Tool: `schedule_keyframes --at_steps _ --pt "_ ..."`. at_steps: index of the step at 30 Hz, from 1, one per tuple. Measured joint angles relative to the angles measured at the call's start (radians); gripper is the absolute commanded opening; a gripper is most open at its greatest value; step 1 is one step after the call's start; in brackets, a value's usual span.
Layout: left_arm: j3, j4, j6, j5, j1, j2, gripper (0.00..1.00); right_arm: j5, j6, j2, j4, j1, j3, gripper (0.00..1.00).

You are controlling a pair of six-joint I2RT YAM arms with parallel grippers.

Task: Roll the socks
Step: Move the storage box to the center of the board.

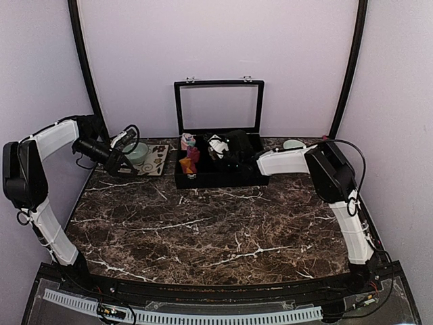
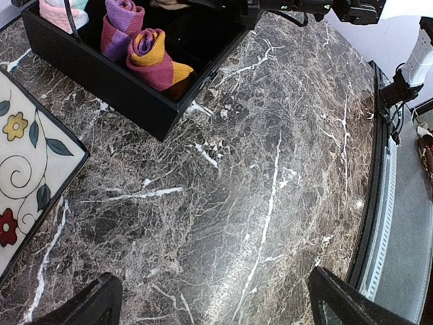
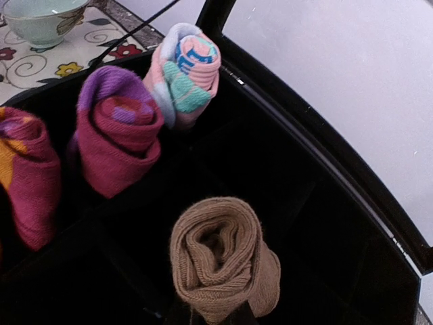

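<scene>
We note a dark brown marble-pattern tabletop with white veins [image 1: 216, 223], closed in at the back and both sides by plain pale lilac walls [image 1: 216, 40]. Two black curved tubes [image 1: 84, 61] rise at the back corners. Light is soft and even, with a faint sheen on the stone in the left wrist view.

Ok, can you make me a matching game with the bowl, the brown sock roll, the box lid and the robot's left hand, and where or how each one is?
Things:
1. bowl
2. brown sock roll
3. box lid
4. left hand

Where or how:
A. open, above the marble table
B. inside the black box
C. on the flowery tray
D. standing up open

Pairs: 1-C, 2-B, 3-D, 4-A
</scene>
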Motion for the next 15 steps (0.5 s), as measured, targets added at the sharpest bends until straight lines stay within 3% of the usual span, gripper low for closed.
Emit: schedule_keyframes --at_steps 15 --pt "0.001 -0.017 0.002 0.015 0.000 -0.036 0.99 -0.001 0.175 -0.159 -0.008 0.074 -0.222 0.00"
